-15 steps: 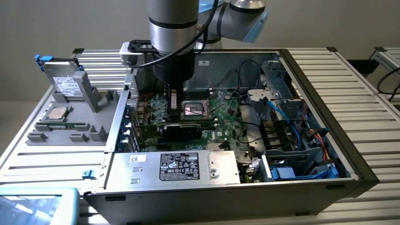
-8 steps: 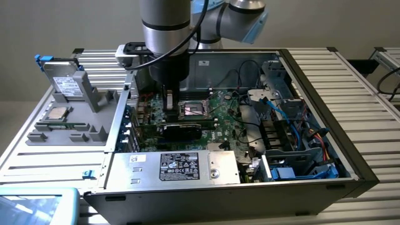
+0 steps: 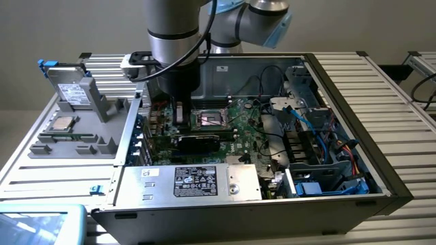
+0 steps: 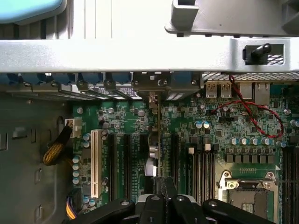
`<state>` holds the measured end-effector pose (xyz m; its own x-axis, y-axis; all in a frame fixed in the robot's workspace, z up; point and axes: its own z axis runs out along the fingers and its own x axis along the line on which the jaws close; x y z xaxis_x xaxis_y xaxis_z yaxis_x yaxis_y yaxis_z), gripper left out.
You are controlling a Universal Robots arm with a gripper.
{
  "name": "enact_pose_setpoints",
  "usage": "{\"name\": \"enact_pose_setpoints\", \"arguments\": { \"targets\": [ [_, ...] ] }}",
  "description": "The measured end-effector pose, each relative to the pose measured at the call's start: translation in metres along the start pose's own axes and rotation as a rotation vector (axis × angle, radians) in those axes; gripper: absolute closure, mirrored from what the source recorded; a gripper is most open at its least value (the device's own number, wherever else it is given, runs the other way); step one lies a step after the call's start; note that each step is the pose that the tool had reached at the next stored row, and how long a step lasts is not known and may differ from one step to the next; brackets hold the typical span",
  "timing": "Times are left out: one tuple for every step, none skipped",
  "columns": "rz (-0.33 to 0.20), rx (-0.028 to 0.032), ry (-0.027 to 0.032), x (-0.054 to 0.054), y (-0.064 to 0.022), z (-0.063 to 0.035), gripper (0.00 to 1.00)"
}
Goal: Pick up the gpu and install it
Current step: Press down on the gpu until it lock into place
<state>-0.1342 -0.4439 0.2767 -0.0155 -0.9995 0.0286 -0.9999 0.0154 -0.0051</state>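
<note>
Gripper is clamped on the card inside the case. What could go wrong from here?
The gpu held by the gripper stands edge-on among close-set black slots; a small offset could seat it beside its slot. Its bracket end sits near the rear case frame and might catch. The open CPU socket lies close by.

Slatted metal table [image 3: 381, 76] carries 1 open PC case [image 3: 238, 214], 1 grey parts tray [image 3: 75, 145], 1 blue-rimmed bin [image 3: 41, 222].

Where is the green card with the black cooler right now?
The gpu is inside the open computer case, standing on the motherboard just in front of the empty processor socket, under the gripper.
</note>
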Motion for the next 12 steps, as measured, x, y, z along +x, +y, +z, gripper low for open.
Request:
{"name": "enact_pose_setpoints", "arguments": {
  "targets": [
    [0.001,0.0012,0.0002,0.0,0.0005,0.0015,0.88],
    [0.001,0.0018,0.0004,0.0,0.0007,0.003,0.88],
    [0.002,0.0028,0.0008,0.0,0.0009,0.0042,0.88],
    [0.003,0.0037,0.0012,0.0,0.0009,0.0057,0.88],
    [0.003,0.0045,0.0019,0.0,0.001,0.007,0.88],
    [0.004,0.0045,0.0032,0.0,0.001,0.0081,0.88],
    [0.004,0.005,0.0036,0.0,0.0009,0.0097,0.88],
    [0.004,0.0056,0.003,0.0,0.0009,0.0117,0.88],
    [0.005,0.0055,0.0028,0.0,0.001,0.0123,0.88],
    [0.006,0.0055,0.0022,0.0,0.0011,0.0117,0.88],
    [0.006,0.006,0.0006,-0.001,0.0012,0.0081,0.88],
    [0.007,0.0057,0.0019,0.0,0.0007,0.0031,0.88]
  ]
}}
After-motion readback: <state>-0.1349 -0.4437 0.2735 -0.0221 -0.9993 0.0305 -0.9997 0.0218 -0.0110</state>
